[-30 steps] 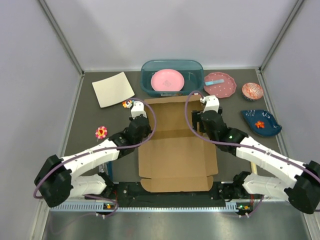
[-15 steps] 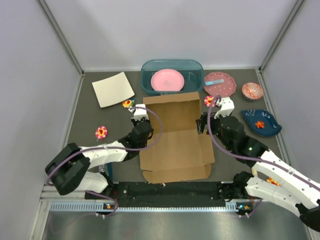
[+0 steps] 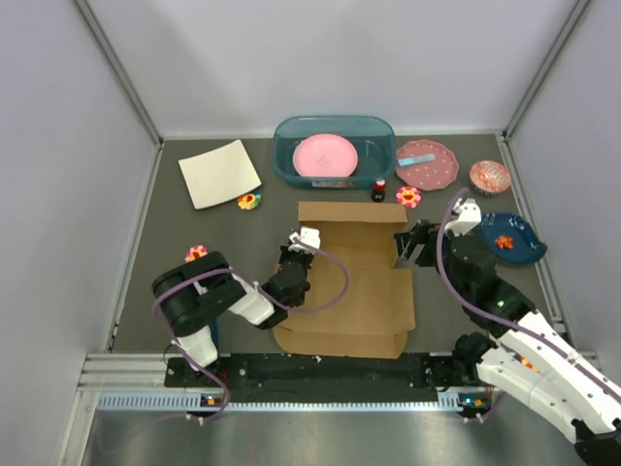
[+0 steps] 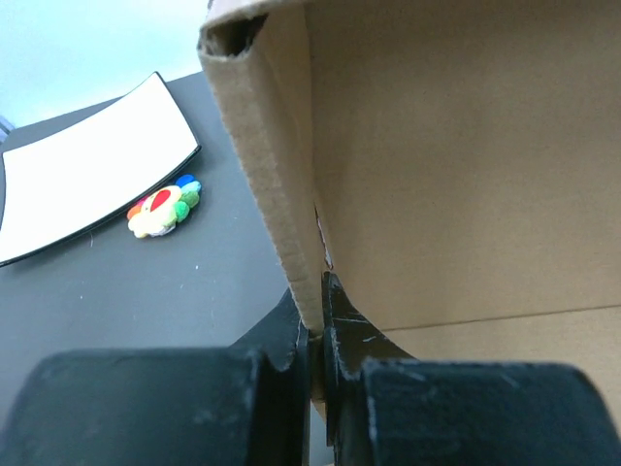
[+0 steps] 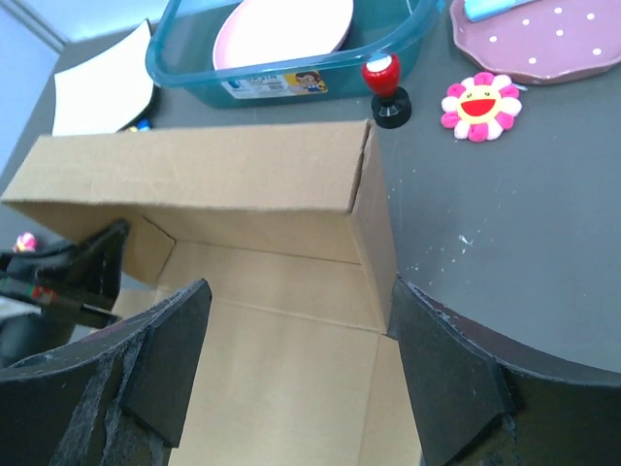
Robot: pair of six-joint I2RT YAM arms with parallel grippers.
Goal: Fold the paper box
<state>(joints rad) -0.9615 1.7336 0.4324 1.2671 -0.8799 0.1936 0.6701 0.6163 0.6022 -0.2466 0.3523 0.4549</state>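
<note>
Left wrist shows your left jaws pinched shut on a raised wall of the paper box [image 4: 437,175]; your right jaws gape wide at its 2 o'clock corner, holding nothing.

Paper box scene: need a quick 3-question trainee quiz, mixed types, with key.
1. True or false: the left tool is clamped on a side wall of the paper box.
2. Fill in: the right tool has its jaws ____.
3. The pink plate lies in: A) the teal bin B) the paper box C) the right tool.

Key: 1 true; 2 open; 3 A.
</note>
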